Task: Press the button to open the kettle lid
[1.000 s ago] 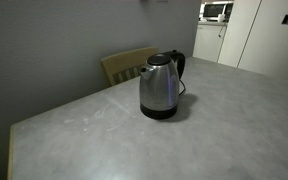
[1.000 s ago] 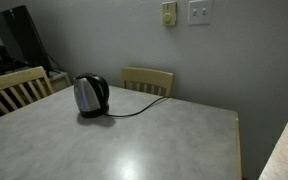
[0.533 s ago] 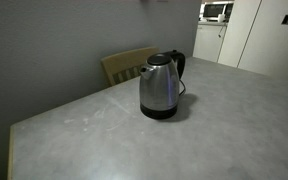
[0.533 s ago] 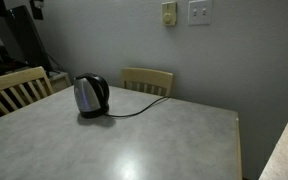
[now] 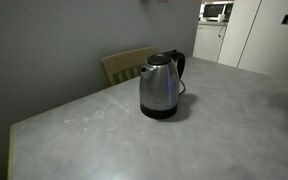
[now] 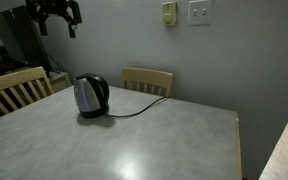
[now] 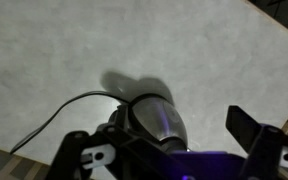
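Note:
The steel kettle (image 5: 159, 88) stands upright on its black base on the grey table (image 5: 94, 135), with its small round kettle lid (image 5: 160, 61) down. It also shows in an exterior view (image 6: 91, 96). My gripper (image 6: 59, 24) hangs open and empty high above and slightly left of the kettle. In the wrist view the kettle (image 7: 156, 120) lies below, between my two spread fingers (image 7: 159, 135). The lid button cannot be made out.
A black power cord (image 6: 134, 109) runs from the kettle across the table (image 6: 144, 140) toward the wall. Wooden chairs (image 6: 147, 80) (image 6: 18, 88) stand at the table's far edges. One chair (image 5: 129, 65) is behind the kettle. A microwave (image 5: 216, 12) sits far back.
My gripper has come into an exterior view from the upper left and moved right, toward a spot above the kettle. The kettle has not moved.

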Robot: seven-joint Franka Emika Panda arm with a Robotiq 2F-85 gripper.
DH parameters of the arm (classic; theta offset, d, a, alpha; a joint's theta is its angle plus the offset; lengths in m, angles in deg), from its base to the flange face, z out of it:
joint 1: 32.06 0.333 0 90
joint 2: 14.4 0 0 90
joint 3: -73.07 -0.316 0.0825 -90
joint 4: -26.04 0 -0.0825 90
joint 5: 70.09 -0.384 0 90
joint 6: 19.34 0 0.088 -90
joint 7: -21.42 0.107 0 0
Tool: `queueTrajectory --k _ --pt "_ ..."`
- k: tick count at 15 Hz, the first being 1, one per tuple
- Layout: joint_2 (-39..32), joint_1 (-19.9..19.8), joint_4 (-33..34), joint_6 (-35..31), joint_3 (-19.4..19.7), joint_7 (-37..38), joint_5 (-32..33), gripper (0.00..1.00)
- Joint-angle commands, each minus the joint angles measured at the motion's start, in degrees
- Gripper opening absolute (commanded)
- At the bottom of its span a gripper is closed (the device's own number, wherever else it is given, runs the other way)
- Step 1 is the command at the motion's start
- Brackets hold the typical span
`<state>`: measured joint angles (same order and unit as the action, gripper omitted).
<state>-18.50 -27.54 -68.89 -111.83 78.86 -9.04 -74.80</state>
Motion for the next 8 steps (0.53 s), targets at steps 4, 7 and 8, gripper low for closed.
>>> queueTrajectory --k 4,7,8 --pt "-2.29 -3.83 2.29 -1.54 -2.98 -0.83 -1.97 1.00" --pt "-1.44 -3.96 1.16 -3.81 -3.30 -1.23 -1.94 1.00" --pt "-1.34 -4.07 0.66 -7.21 -3.53 -2.44 -2.71 1.00"
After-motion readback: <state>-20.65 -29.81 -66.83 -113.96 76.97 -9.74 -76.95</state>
